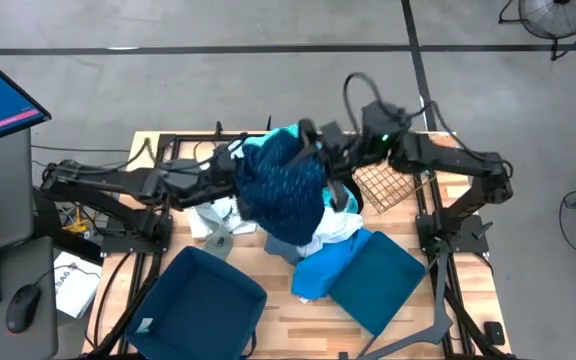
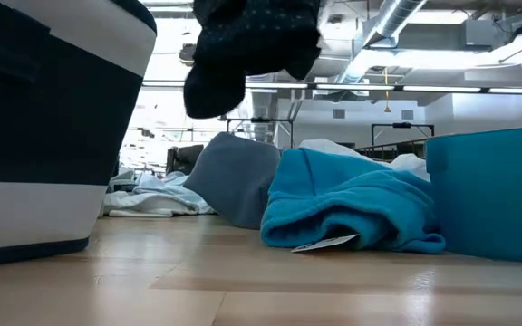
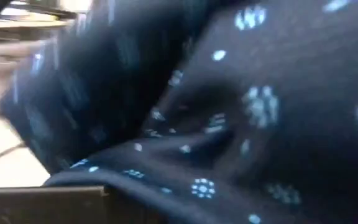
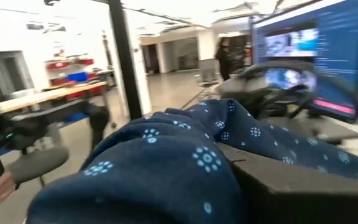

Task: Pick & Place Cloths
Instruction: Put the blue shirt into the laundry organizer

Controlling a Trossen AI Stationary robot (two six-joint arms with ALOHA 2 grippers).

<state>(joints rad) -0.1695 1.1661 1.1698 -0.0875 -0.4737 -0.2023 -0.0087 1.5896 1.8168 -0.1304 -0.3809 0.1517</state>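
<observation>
A navy cloth with small pale dots [image 1: 283, 185] is held up over the middle of the table between my two grippers. Its lower end [image 2: 243, 45] hangs clear of the wood. My left gripper [image 1: 236, 160] is at its left side and my right gripper [image 1: 318, 150] at its far right side; the cloth covers both sets of fingers. It fills the left wrist view [image 3: 229, 93] and lies in folds across the right wrist view [image 4: 166, 162]. Below it, a turquoise cloth [image 2: 352, 204], a grey one [image 2: 238, 181] and white ones [image 2: 152, 195] lie heaped on the table. My left gripper is opening on the navy dotted cloth at its left side [image 1: 248, 170], coming level from the table's left. The cloth itself hides the place of contact. The cloth is lifted clear and hangs in slack folds. My right gripper is shut on the same cloth at its upper far side [image 1: 306, 150], coming from the table's right. Folds of the cloth [image 4: 204, 155] lie over the fingers and hide the hold. The cloth hangs below, off the table.
One dark-teal bin [image 1: 203, 300] stands at the near left and another [image 1: 378, 280] at the near right, against the turquoise cloth [image 1: 323, 270]. A brown wire-mesh basket [image 1: 380, 183] sits under the right arm. Bare wood shows along the near edge between the bins.
</observation>
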